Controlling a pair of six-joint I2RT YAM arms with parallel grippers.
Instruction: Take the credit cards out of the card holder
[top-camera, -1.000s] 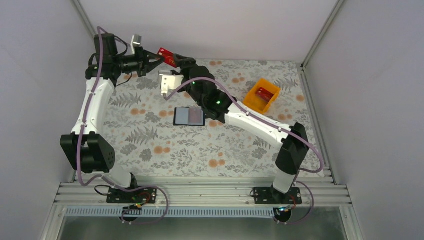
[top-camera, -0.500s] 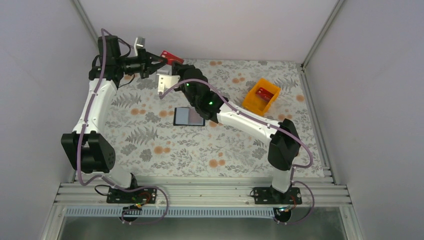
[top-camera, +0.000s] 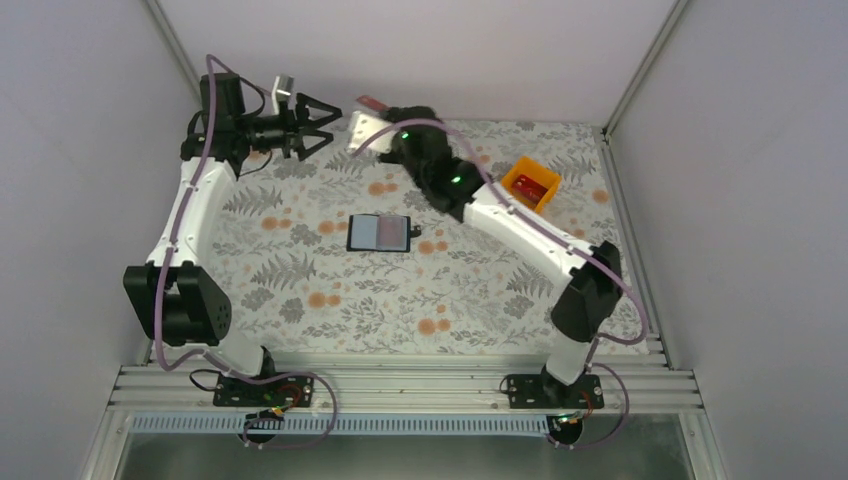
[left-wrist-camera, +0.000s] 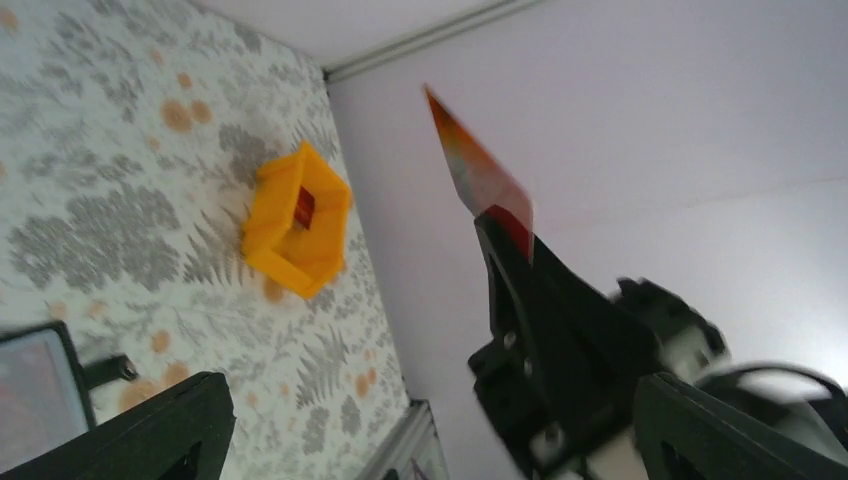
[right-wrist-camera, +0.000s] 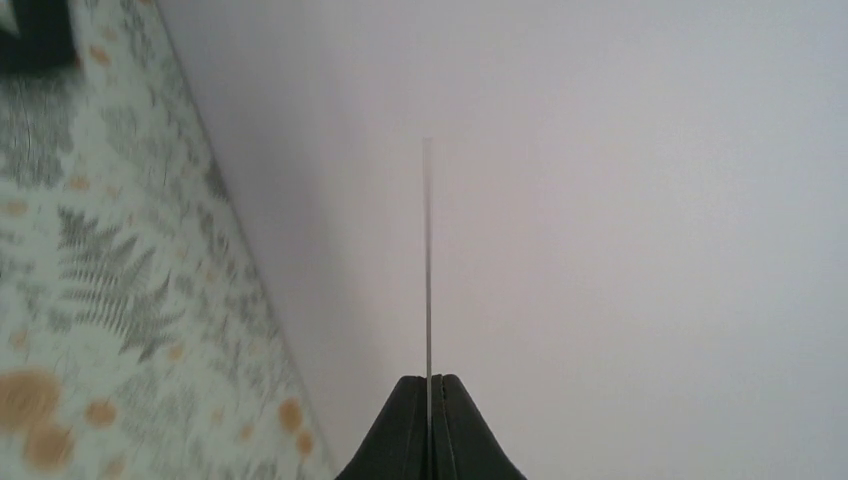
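My right end effector (right-wrist-camera: 428, 385) pinches a thin red plastic credit card (left-wrist-camera: 478, 170); my left end effector (top-camera: 322, 121) is spread, empty.
Likely light, stiff, slick: grip flat faces near one end.

You could read no text, label, brand, number or sign in any view. The red credit card (left-wrist-camera: 480, 175) held aloft showed only blurred light smears; the second card (top-camera: 530, 188) in the orange bin (top-camera: 508, 178) and the open card holder (top-camera: 379, 233) appeared too small for any lettering.
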